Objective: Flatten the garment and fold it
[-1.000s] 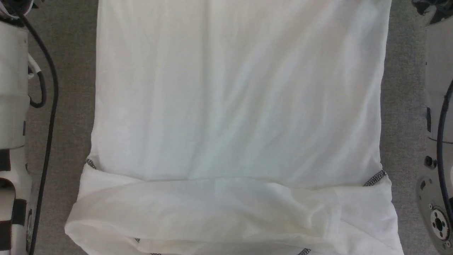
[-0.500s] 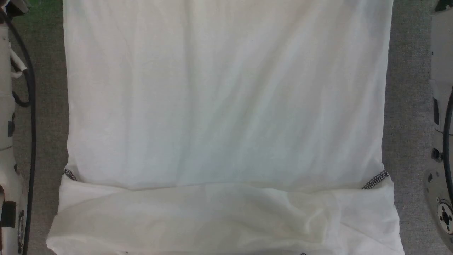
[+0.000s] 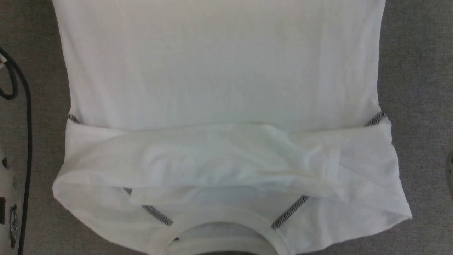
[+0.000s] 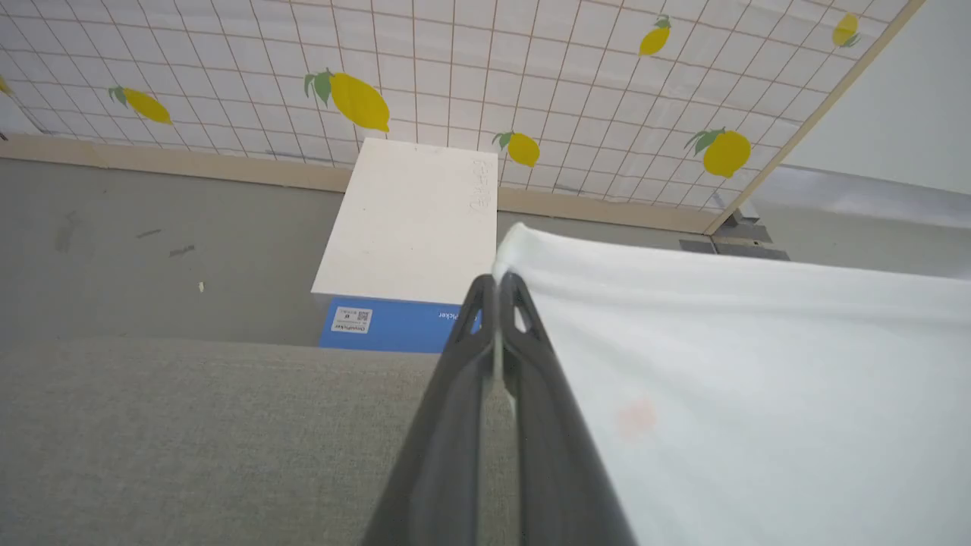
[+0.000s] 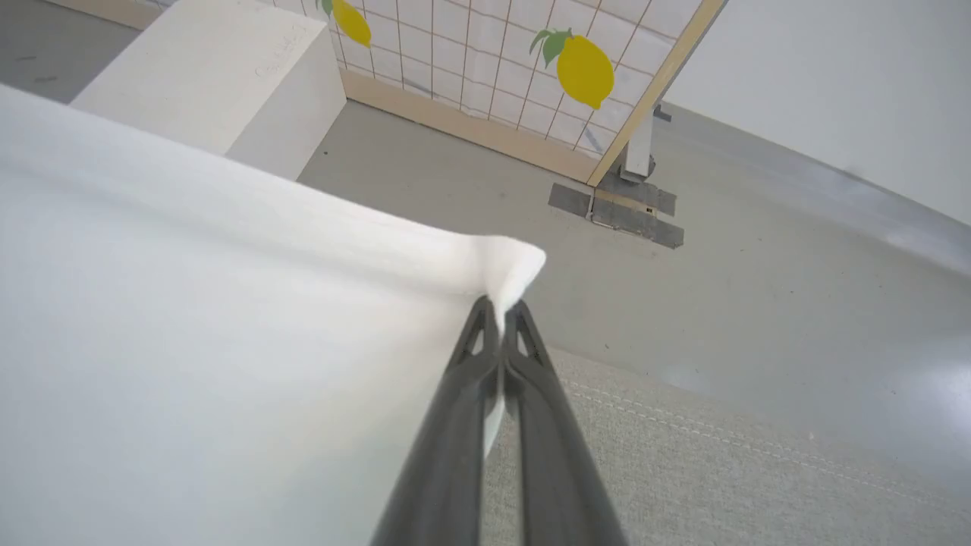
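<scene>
**Fig. Garment stretched between two closed pincers**

Left wrist view. Left pincer (image 4: 498, 282) pressed together on one corner of the garment (image 4: 743, 394), with a sliver of white cloth between the dark fingers (image 4: 455, 425) and a small tuft above the tips. From that grip, a taut straight edge out to the right of the fingers, and below it a smooth, thin, matte sheet. Left of and under the fingers, grey woven table cover (image 4: 190, 432). Just beyond the tips, a white box (image 4: 413, 220) with a blue side, standing on a grey floor (image 4: 152, 235). Behind the box, a grid-printed panel (image 4: 455, 68) with yellow lemons. Open floor left of the box.

Right wrist view. Right pincer (image 5: 501, 307) also closed, pinching another corner, with a pointed tuft up and to the right of the tips. Cloth spread away to the left of the fingers. To their right, table cover with a stitched line, then wide floor out to a pale wall (image 5: 834, 91).

Head view. Garment broad and nearly flat, with straight side edges and strips of table cover free on both sides. At the end away from both pincers, a rumpled, semi-sheer band of layered cloth across the full width. Past the band, a round neckline (image 3: 219, 217) and two grey zigzag seams (image 3: 290, 211) slanting toward it. Black cable (image 3: 28, 141) near one side edge, apart from the cloth.
</scene>
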Controlling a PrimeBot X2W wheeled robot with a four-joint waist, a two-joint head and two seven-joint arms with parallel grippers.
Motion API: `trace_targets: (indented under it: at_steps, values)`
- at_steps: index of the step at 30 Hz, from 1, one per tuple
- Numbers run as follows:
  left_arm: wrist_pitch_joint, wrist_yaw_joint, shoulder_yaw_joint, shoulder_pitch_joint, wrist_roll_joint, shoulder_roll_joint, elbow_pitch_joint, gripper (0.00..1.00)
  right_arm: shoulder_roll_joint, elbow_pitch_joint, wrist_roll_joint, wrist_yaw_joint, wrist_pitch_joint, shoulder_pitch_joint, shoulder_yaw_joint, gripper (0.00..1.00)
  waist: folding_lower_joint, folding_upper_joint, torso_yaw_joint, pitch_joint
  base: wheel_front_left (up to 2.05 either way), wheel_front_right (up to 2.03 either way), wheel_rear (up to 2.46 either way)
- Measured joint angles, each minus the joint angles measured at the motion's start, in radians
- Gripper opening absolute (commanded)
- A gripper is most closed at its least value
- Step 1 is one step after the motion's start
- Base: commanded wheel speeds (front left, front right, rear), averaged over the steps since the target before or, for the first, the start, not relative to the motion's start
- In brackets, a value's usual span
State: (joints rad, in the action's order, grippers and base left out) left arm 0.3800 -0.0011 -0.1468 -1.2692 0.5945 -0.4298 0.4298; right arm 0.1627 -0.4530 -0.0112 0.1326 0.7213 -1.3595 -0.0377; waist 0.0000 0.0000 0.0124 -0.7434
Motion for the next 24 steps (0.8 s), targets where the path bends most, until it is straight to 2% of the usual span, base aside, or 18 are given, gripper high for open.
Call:
trace_targets:
  at_steps: [4,8,11,18,24]
  values:
    - [-0.137,-0.031,0.005,-0.013,-0.017,0.002,0.006,0.0,0.005,-0.01,0.011,0.0,-0.075,-0.016,0.015,0.0,0.0,0.0,0.007,0.027,0.0,0.0,0.0]
    - [-0.202,-0.081,-0.008,-0.004,-0.009,0.014,0.024,0.0,0.005,-0.04,-0.001,0.0,-0.134,-0.01,0.02,0.0,0.0,0.0,0.012,0.07,0.0,0.0,0.0]
    - [-0.232,-0.103,-0.029,0.039,0.005,0.017,0.025,0.0,0.009,-0.041,-0.047,0.0,-0.176,0.033,0.001,0.0,0.0,0.0,0.016,0.111,0.0,0.0,0.0]
    - [-0.277,-0.121,-0.065,0.279,0.069,0.017,-0.025,0.0,0.025,0.021,-0.237,0.0,-0.212,0.289,-0.021,0.0,0.0,0.0,0.029,0.232,0.0,0.0,0.0]
    - [-0.346,-0.109,-0.019,0.531,0.142,0.026,-0.143,0.0,0.042,0.138,-0.343,0.0,-0.207,0.566,0.005,0.0,-0.0002,0.0,0.041,0.352,0.0,0.0,0.0]
